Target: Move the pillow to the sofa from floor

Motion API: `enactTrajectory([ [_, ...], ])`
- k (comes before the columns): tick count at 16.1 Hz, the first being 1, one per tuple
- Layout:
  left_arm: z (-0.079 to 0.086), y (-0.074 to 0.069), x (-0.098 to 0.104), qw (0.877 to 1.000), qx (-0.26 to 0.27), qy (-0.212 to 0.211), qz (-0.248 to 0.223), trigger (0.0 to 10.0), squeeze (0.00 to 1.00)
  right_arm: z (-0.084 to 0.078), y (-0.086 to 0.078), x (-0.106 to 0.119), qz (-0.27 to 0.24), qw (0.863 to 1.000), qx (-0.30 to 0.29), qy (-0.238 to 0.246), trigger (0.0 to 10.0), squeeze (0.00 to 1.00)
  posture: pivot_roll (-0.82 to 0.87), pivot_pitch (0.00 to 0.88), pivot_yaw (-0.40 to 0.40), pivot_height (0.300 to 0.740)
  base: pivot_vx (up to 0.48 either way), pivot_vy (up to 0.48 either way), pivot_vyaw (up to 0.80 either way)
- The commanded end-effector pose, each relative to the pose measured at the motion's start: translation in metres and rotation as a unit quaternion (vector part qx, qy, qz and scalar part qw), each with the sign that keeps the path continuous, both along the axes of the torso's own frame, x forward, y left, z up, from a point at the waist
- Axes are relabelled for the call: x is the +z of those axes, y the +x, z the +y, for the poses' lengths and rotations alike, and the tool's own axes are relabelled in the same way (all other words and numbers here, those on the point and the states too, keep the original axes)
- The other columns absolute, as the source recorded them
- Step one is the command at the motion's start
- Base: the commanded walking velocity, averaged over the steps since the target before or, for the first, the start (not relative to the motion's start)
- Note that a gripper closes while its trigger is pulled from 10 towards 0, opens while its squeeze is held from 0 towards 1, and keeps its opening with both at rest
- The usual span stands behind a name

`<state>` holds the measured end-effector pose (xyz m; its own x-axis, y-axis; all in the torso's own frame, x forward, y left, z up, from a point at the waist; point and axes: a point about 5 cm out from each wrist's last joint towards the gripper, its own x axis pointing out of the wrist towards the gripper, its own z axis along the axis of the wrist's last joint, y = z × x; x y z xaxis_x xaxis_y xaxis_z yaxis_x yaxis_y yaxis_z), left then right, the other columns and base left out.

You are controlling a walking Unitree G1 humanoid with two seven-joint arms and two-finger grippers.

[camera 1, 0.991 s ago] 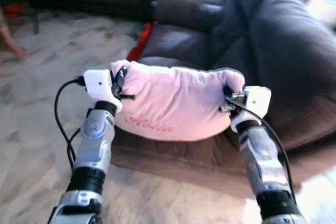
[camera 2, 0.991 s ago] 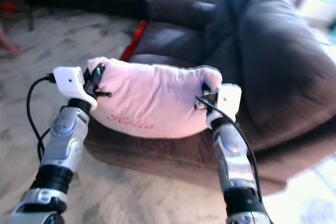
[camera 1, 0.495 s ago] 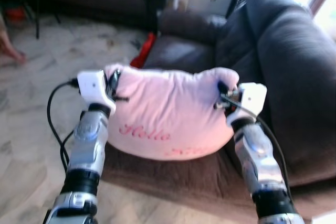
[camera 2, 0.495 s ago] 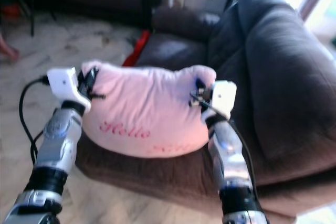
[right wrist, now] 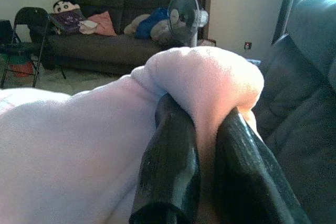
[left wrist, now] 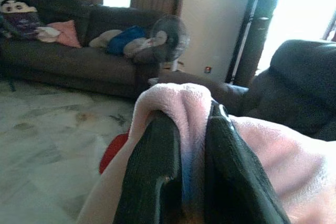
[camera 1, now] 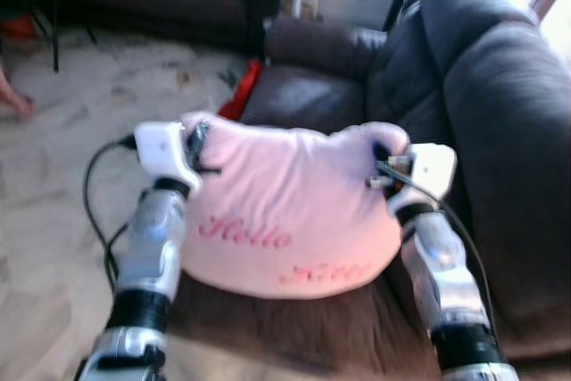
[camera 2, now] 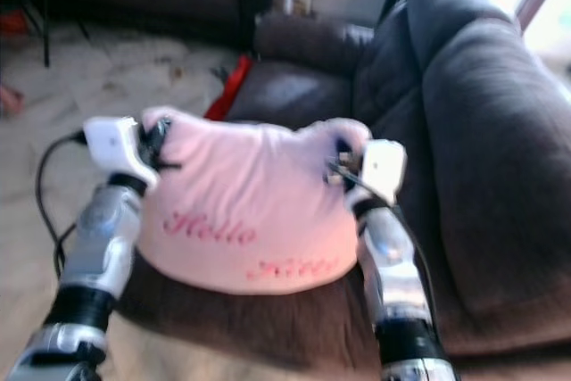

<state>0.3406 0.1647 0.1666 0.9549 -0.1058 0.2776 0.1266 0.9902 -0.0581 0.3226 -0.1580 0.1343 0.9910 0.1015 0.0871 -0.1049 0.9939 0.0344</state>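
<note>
- Pillow (camera 1: pixel 285 220) — pink, held aloft at the sofa's near armrest, not yet over the seat.
- Left gripper (left wrist: pixel 181 182), right gripper (right wrist: pixel 202 177) — each clamped tight on an upper corner, spreading the load.

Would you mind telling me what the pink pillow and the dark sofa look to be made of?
The pink pillow looks like soft plush fleece: its surface is fuzzy and matte, and it bunches into rounded folds where the left gripper and right gripper pinch its corners. Red script seems stitched or printed on it. The sofa appears to be dark matte fabric, perhaps microfibre; blur leaves the weave unclear.
</note>
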Motion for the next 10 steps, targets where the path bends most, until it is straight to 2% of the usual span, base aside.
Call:
enactTrajectory([
  [1,-0.016,0.001,0.017,0.999,-0.031,-0.003,-0.033,10.0,0.0,-0.003,0.002,0.016,-0.026,1.0,-0.002,-0.008,10.0,0.0,0.02,0.0,-0.084,0.74,0.296,0.0,0.0],
  [2,-0.014,-0.002,0.028,0.998,-0.032,-0.013,-0.057,10.0,0.0,0.002,0.003,0.036,-0.058,0.998,0.01,0.0,10.0,0.0,0.01,0.0,-0.082,0.74,0.0,0.0,0.0],
  [4,-0.006,-0.005,0.039,0.997,-0.024,-0.015,-0.072,10.0,0.0,0.007,0.004,0.058,-0.091,0.996,0.018,0.004,10.0,0.0,0.02,0.0,-0.085,0.74,0.0,0.0,0.0],
  [7,0.009,-0.012,0.052,0.996,-0.01,-0.022,-0.089,10.0,0.0,0.018,0.003,0.08,-0.12,0.992,0.035,0.011,10.0,0.0,0.02,0.0,-0.089,0.74,0.0,0.0,0.0],
  [10,0.017,-0.019,0.061,0.995,-0.008,-0.013,-0.098,10.0,0.0,0.02,0.001,0.089,-0.126,0.991,0.042,0.023,10.0,0.0,0.03,0.0,-0.094,0.74,0.0,0.0,0.0],
])
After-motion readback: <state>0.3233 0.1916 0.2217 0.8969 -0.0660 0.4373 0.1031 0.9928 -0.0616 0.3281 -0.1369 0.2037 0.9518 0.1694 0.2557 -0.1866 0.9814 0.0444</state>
